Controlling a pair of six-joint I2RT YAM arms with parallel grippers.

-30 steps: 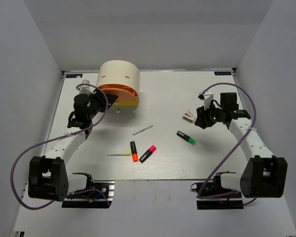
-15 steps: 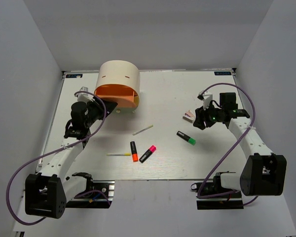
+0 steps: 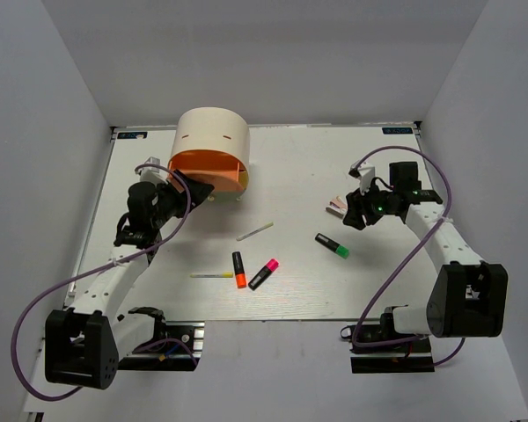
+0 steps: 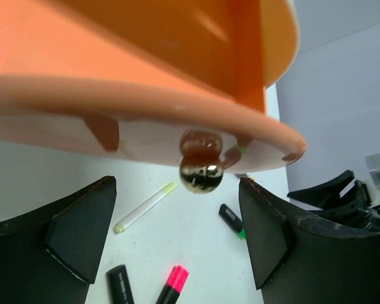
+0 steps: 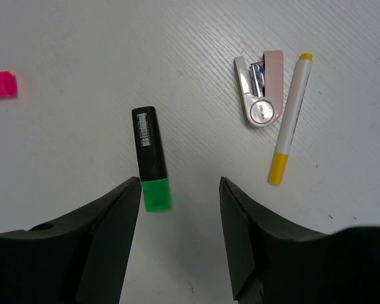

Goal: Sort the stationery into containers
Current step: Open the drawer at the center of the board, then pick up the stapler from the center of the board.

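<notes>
We see orange drawer (image 4: pixel 145 101) knob (image 4: pixel 201 170) between left gripper (image 4: pixel 176 209) jaws, wide, untouched; right gripper (image 5: pixel 179 209) open, empty, above green highlighter (image 5: pixel 151 158), pen (image 5: pixel 290 120) near

Round knob (image 4: pixel 201 170) standing free between the wide-spread left pincer (image 4: pixel 176 185) fingers, orange drawer (image 4: pixel 114 63) overhanging above, green-capped marker (image 5: pixel 152 168) within the open right pincer (image 5: pixel 179 183) gap, pink-white piece (image 5: pixel 261 95) and pen (image 5: pixel 290 120) lying just beyond.

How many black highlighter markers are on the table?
3. The orange-capped highlighter and the pink-capped highlighter lie side by side at the front middle; the green-capped highlighter lies to their right. More may be hidden inside the cabinet.
</notes>
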